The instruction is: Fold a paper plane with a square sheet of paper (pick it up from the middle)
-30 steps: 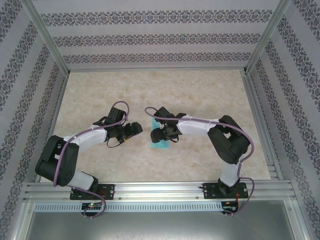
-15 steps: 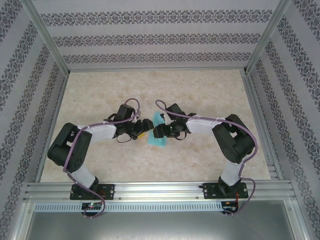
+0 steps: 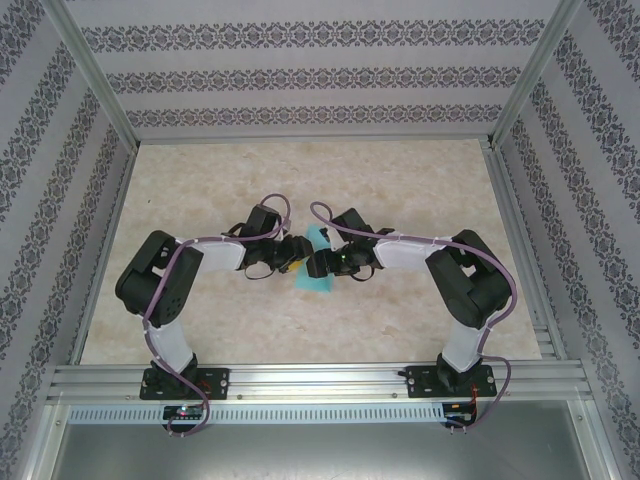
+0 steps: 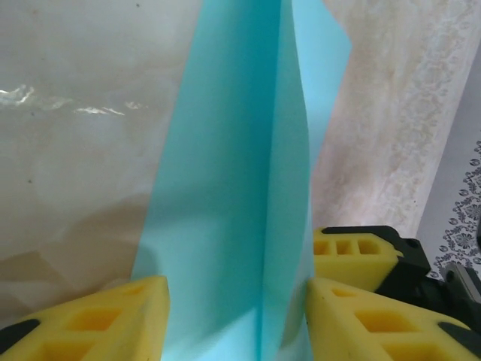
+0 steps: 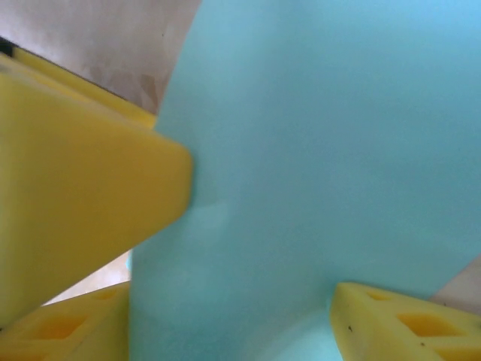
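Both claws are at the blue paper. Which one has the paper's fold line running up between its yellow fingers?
The left gripper: the crease in the paper rises between its fingers. The right gripper faces a smooth stretch of paper with no crease.

- Thin, plain turquoise paper sheet [image 3: 318,266], folded along one sharp lengthwise crease.
- Lifted and tilted near the middle of the tabletop [image 3: 400,190], one corner pointing to the far side.
- From the left wrist: standing upright between the yellow fingers of the left hand [image 4: 237,284], crease running up the middle, a second flap's corner showing behind at upper right.
- From the right wrist: broad smooth face, close and blurred, touched at its left edge by a yellow finger of the left hand.
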### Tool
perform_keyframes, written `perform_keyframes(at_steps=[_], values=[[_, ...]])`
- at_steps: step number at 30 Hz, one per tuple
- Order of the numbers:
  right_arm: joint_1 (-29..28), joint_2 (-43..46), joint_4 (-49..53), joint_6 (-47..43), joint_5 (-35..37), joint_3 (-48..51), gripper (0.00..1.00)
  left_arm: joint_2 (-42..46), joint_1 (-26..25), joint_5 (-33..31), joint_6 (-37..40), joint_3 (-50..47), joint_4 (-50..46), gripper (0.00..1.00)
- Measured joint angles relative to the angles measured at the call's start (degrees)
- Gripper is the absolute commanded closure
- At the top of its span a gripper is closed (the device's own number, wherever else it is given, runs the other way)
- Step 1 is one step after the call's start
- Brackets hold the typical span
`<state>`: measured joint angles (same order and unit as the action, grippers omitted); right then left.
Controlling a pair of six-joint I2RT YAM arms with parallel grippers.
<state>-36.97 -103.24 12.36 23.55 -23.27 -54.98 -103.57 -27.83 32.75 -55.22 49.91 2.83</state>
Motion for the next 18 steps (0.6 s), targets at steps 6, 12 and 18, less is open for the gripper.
perform_keyframes(at_steps=[6, 12, 18], values=[[0.0, 0.7, -0.6, -1.0, -0.7, 0.6, 0.25, -1.0, 0.0, 0.6, -0.5, 0.3, 0.9, 0.51], [0.0, 2.6, -1.4, -1.4, -0.9, 2.2, 0.2, -1.7, 0.0, 0.8, -0.8, 0.7, 1.1, 0.54], [1.9, 9.3, -3.1, -0.5, -1.1, 5.9, 0.22, -2.1, 0.0, 0.9, -0.9, 0.8, 1.2, 0.59]])
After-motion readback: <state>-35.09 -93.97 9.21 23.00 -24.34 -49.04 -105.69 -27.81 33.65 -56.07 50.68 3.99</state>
